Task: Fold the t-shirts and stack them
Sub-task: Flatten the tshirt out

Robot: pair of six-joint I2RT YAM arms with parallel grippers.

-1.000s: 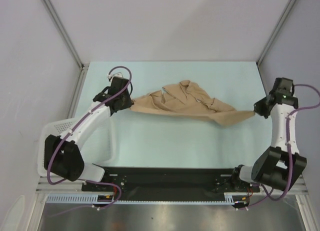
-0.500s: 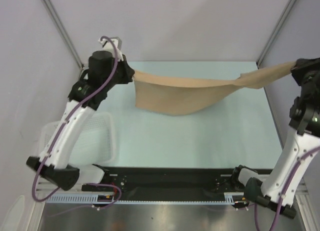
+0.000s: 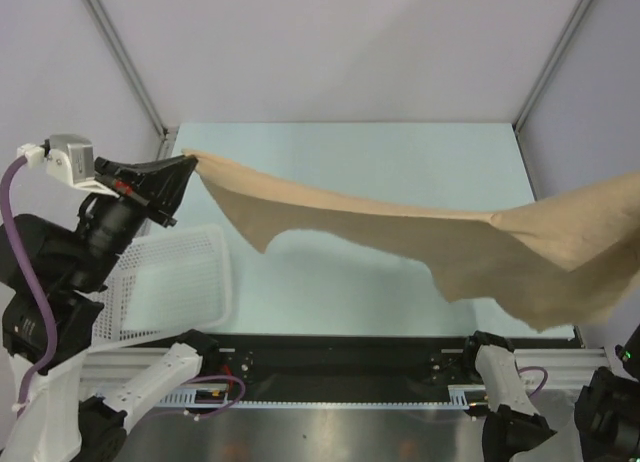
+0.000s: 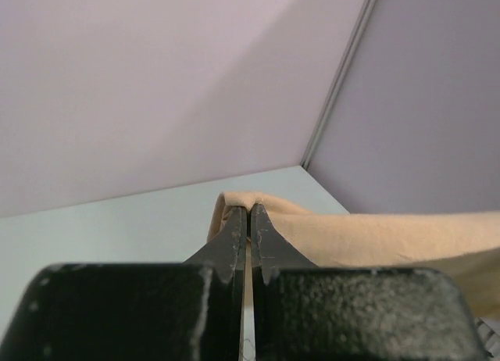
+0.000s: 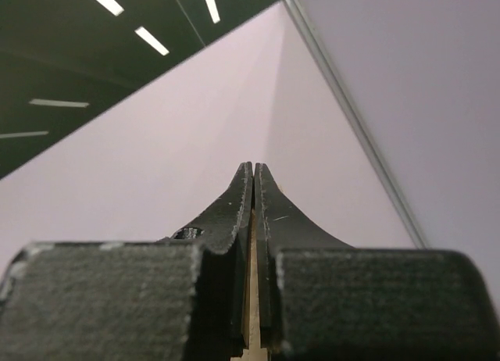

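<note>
One tan t-shirt (image 3: 400, 222) hangs stretched in the air above the pale table (image 3: 380, 152), sagging in the middle and drooping at the right. My left gripper (image 3: 188, 163) is raised at the left and is shut on the shirt's left corner. In the left wrist view the cloth (image 4: 375, 240) folds over the closed tips of the left gripper (image 4: 249, 209). The shirt runs off the right edge of the top view, where my right gripper is out of sight. In the right wrist view the right gripper (image 5: 254, 167) points up at the wall, shut, with a thin tan strip (image 5: 251, 298) pinched between its fingers.
A white lattice basket (image 3: 170, 282) lies at the table's near left, under the left arm. A black rail (image 3: 340, 357) runs along the near edge. Metal posts (image 3: 125, 57) and pale walls close in the back and both sides.
The crumpled shirt has left the table and now hangs spread between both grippers. Both arms rose and drew toward the near side, and the right gripper went out of the top view.
</note>
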